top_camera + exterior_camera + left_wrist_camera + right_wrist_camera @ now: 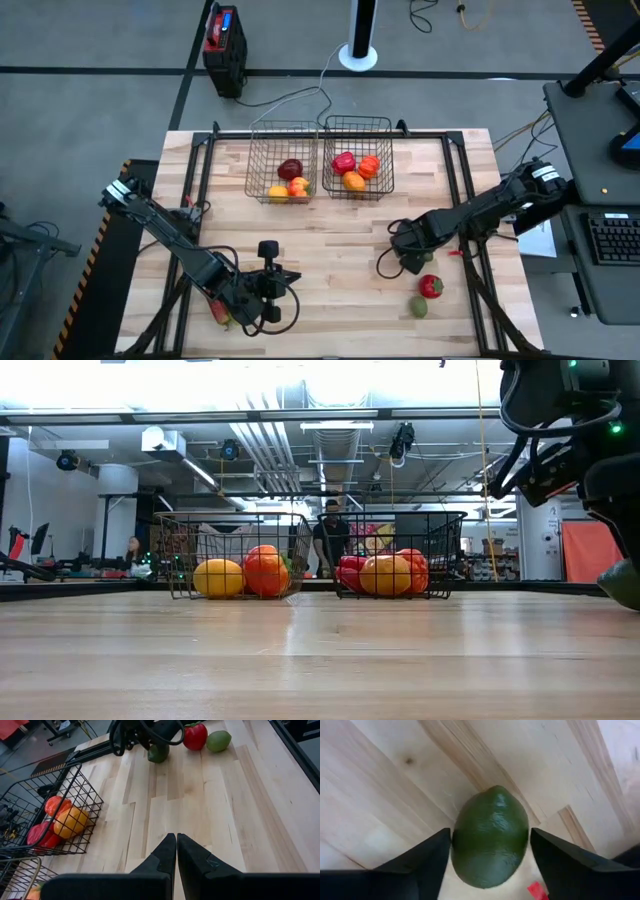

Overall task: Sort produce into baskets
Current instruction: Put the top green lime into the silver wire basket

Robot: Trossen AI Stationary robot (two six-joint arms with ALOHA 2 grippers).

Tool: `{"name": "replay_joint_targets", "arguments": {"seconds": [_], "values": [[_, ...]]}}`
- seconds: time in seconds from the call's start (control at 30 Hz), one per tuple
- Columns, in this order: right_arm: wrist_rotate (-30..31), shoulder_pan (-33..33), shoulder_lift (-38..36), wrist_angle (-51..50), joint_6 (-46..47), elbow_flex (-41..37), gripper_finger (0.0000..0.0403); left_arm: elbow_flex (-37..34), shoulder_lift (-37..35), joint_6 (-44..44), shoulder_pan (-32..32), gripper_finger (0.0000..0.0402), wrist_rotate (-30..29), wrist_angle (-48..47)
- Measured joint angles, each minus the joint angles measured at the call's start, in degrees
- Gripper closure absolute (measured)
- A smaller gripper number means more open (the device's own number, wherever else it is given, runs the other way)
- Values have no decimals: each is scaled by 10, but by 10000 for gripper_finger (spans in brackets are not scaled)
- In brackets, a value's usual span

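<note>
R gripper (490, 855) sat w/ fingers apart astride dark green fruit (490, 837) on table's right side, away from the baskets (320, 160); fruit's long axis ran along the fingers; L gripper (176, 852), pressed together, was far off

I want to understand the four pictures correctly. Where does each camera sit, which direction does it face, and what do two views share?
High view: above the table, facing down at a slant; both arms show, left gripper and right gripper.
Low view: at tabletop height, facing the two baskets; an arm hangs at upper right.
Left wrist view: on the left arm, facing across the table; its shut fingers show.
Right wrist view: facing down; its fingers flank a dark green fruit.
Shared: both wrist views show that fruit.
</note>
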Motion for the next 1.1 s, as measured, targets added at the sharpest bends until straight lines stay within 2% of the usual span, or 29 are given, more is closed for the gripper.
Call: {"name": "replay_joint_targets", "arguments": {"seconds": [0.13, 0.23, 0.53, 0.77, 0.87, 1.03, 1.1], "values": [[1, 0, -1, 29, -3, -6, 178, 0, 6, 0, 0, 402, 0, 1], [2, 0, -1, 36, 1, -6, 187, 0, 8, 0, 0, 402, 0, 0], [0, 0, 13, 51, 0, -8, 132, 0, 8, 0, 0, 402, 0, 1], [0, 0, 52, 56, -39, -9, 115, 0, 8, -4, 0, 402, 0, 1], [0, 0, 58, 64, -45, -9, 131, 0, 8, -4, 0, 402, 0, 1], [1, 0, 51, 67, -45, -9, 197, 0, 8, -4, 0, 402, 0, 1], [6, 0, 44, 81, -43, -9, 202, 0, 8, 0, 0, 402, 0, 1]]}}
